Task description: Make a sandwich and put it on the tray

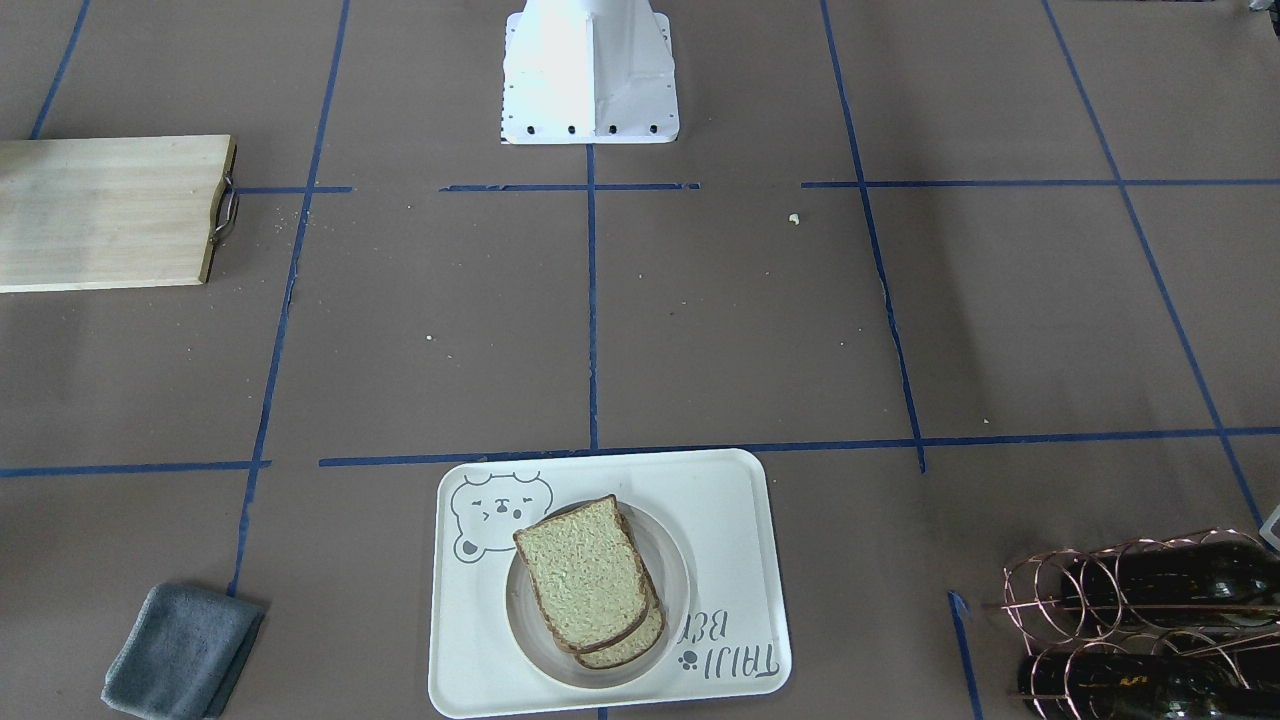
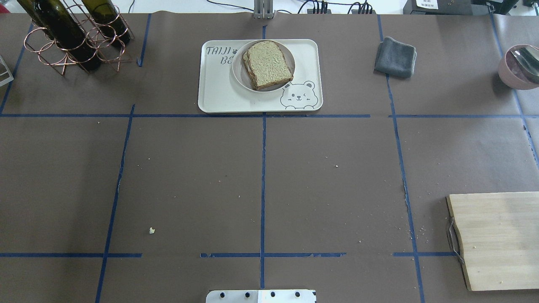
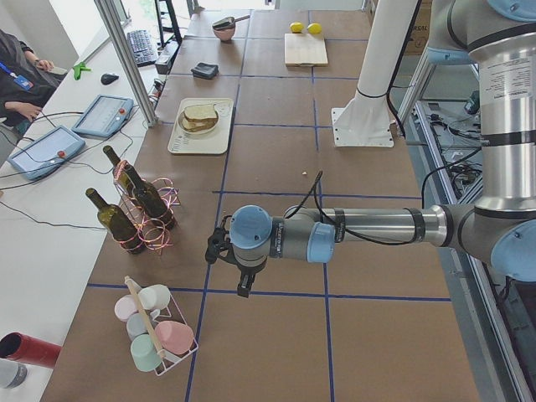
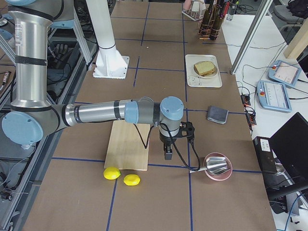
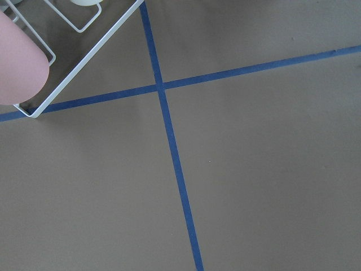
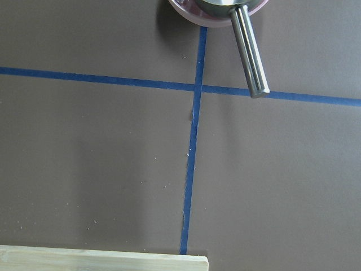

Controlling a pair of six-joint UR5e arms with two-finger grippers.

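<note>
The sandwich point(image 1: 585, 580) is two stacked slices of tan speckled bread on a small round white plate point(image 1: 520, 625). The plate stands on the cream bear-face tray point(image 1: 720, 500). No egg shows; anything between the slices is hidden. In the overhead view the sandwich point(image 2: 267, 63) sits on the tray point(image 2: 219, 94) at the table's far middle. My left gripper point(image 3: 243, 289) shows only in the exterior left view, far from the tray. My right gripper point(image 4: 167, 154) shows only in the exterior right view, beside the cutting board. Both are open.
A wooden cutting board point(image 2: 497, 240) lies at near right, with two lemons point(image 4: 120, 176) past it. A grey cloth point(image 2: 396, 57), a pink bowl with a metal ladle point(image 2: 518, 67), a wine bottle rack point(image 2: 71, 33) and a cup rack point(image 3: 155, 335) stand around.
</note>
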